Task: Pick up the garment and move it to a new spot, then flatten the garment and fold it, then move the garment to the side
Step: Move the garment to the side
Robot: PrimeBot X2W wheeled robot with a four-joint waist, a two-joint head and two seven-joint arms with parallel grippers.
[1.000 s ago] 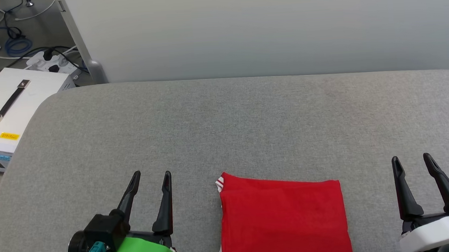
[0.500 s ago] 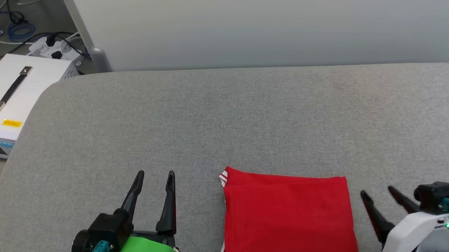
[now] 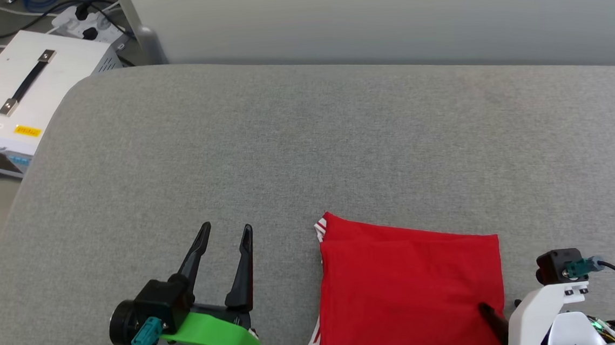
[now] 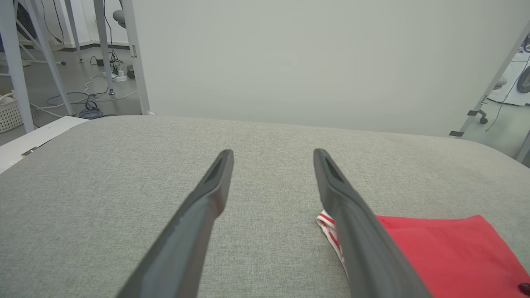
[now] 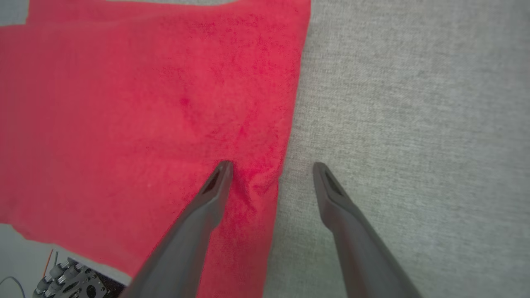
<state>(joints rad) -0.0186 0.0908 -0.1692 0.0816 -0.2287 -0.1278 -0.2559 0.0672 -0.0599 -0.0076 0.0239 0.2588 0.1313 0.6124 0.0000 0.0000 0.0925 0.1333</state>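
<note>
1. The garment (image 3: 410,284) lies folded into a red rectangle on the gray table (image 3: 283,141), near its front edge and right of centre. Striped trim (image 3: 320,227) peeks out at its far left corner.
2. The whole head view has shifted since a second ago. The table's far edge and the white box (image 3: 15,101) sit higher in the frame. That is camera motion, and the garment keeps its place on the table.
3. The right gripper (image 5: 272,165) has changed most. A second ago it stood at the lower right, fingers pointing up the view, well apart from the garment. Half a second ago it had turned toward the cloth.
4. Now its fingers are spread wide and straddle the garment's right edge. One tip is over the red cloth and the other over bare table.
5. The cloth puckers slightly between the tips. The right gripper holds nothing yet, and I cannot tell whether the tip presses the fabric.
6. The left gripper (image 3: 226,228) stays as before. It is open and empty, and sits just left of the garment with its fingers pointing toward the far edge.
</note>
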